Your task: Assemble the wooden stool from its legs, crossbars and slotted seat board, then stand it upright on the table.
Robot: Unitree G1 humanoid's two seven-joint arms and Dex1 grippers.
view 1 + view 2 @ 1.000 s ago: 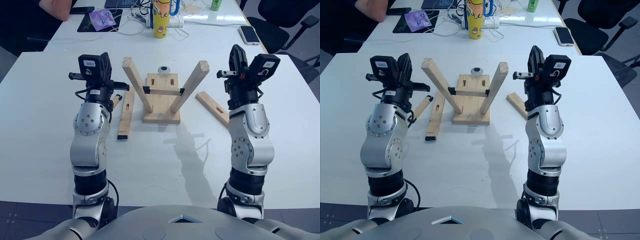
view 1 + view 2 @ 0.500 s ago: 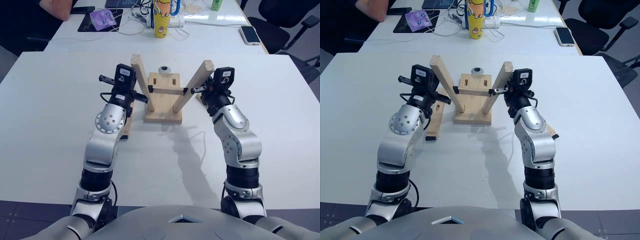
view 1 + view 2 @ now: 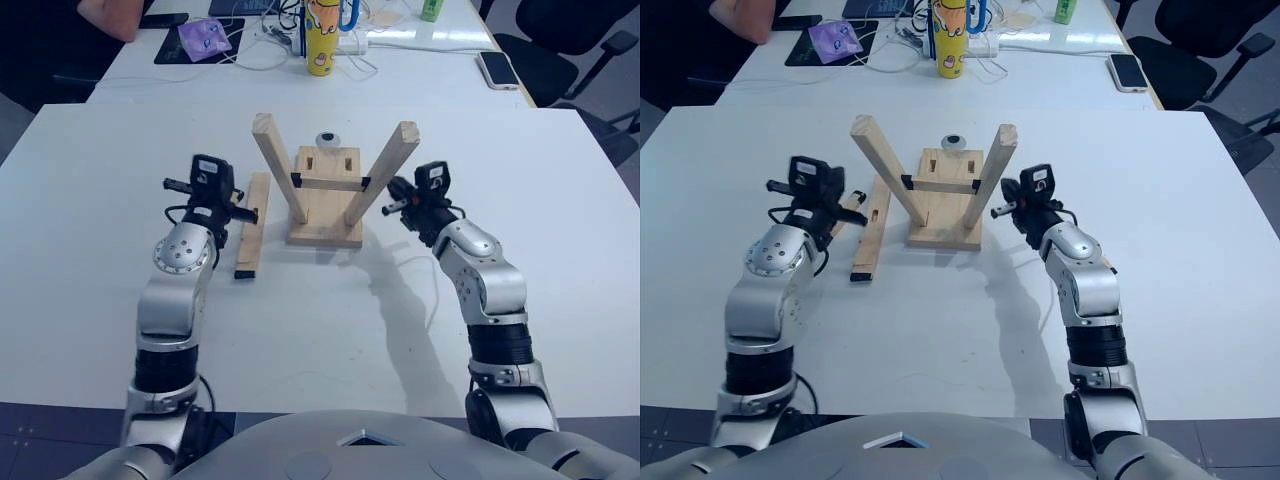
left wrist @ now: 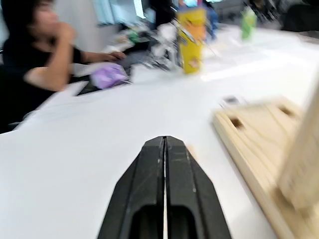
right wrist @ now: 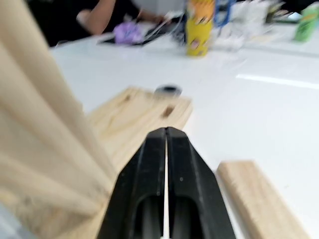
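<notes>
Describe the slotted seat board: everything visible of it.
The seat board is a pale, unfinished-looking rectangular wooden slab lying flat on the white table, its long side running away from the robot. Two small rectangular slots near its far edge stand empty. A left leg and a right leg rise from its near half, splayed outward in a V and joined by a thin crossbar with dark ends. A small round white object with a dark centre sits just beyond its far edge.
</notes>
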